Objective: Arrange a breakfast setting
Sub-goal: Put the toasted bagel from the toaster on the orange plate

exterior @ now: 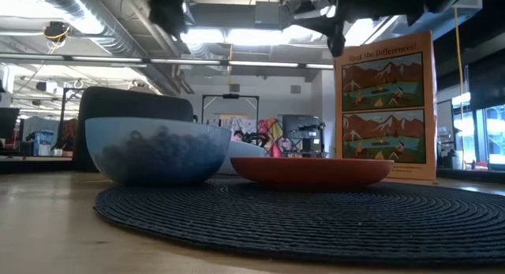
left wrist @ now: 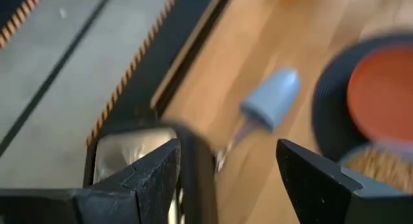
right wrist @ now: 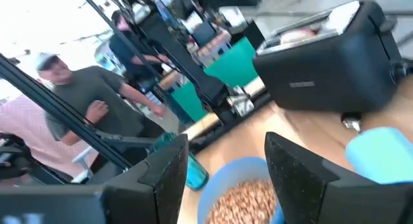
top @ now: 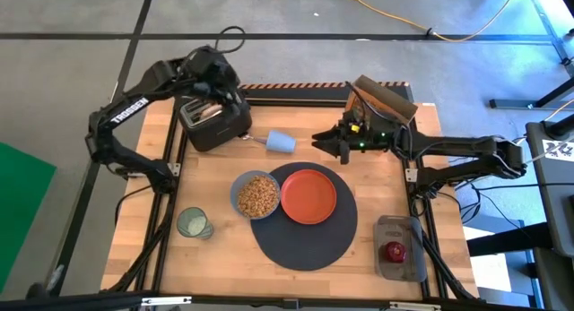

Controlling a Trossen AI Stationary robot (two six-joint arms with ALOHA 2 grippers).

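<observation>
The dark-grey mat (top: 305,239) lies mid-table. The orange plate (top: 309,196) rests on it, and the blue bowl (top: 256,195), filled with cereal, sits at its left edge. The green cup (top: 192,223) stands near the left. The spoon (top: 278,142), sticking out of a tipped light-blue cup, lies beside the black toaster (top: 215,123). A toast slice (left wrist: 126,153) shows in the toaster's slot. The red apple (top: 395,251) sits on a grey tray. My left gripper (left wrist: 226,179) hangs open above the toaster. My right gripper (right wrist: 226,175) hangs open, pointing level, past the plate's far side.
The orange cereal box (top: 381,100) stands at the far right, just behind my right gripper (top: 325,142). The grey tray (top: 401,248) lies at the near right. People stand in the room beyond the table's left side (right wrist: 84,101). Bare wood shows along the near edge.
</observation>
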